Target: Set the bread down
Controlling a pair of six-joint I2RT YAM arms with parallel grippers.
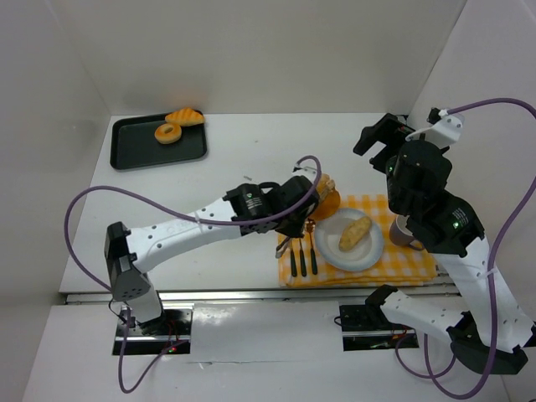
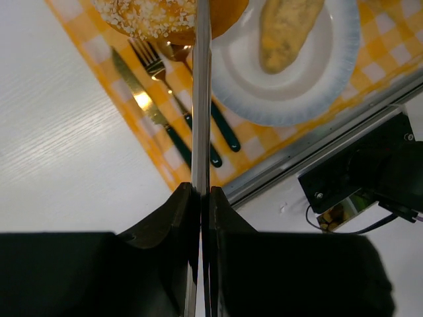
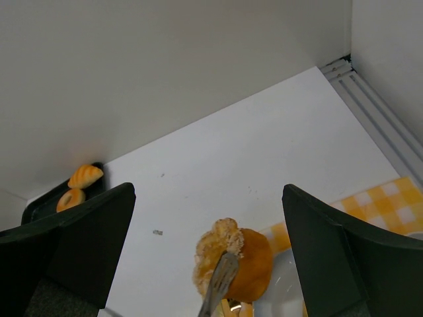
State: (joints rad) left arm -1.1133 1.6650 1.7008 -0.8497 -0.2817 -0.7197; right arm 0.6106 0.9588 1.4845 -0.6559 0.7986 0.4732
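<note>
Presently, left claw (image 2: pixel 200 198): pinched tight on metal tongs (image 2: pixel 200 99)
metal tongs: gripped sugared bun (image 2: pixel 152 16) at rim of plate (image 2: pixel 324 86)
plate: carried a long roll (image 2: pixel 284 30)
right claw (image 3: pixel 208 190): spread wide, held nothing

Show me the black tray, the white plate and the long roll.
black tray (image 1: pixel 138 148): top view, bare floor.
white plate (image 1: pixel 356 259): top view, bare near side.
long roll (image 1: pixel 354 233): top view, its middle.

A white table (image 1: pixel 251 167) sits boxed in by plain white walls: a back wall (image 1: pixel 268 50) along its far edge, a left wall (image 1: pixel 42 126) and a right wall (image 1: pixel 494 59) along its side edges. A metal rail (image 1: pixel 226 293) runs along the near edge. The light is soft and even.
</note>
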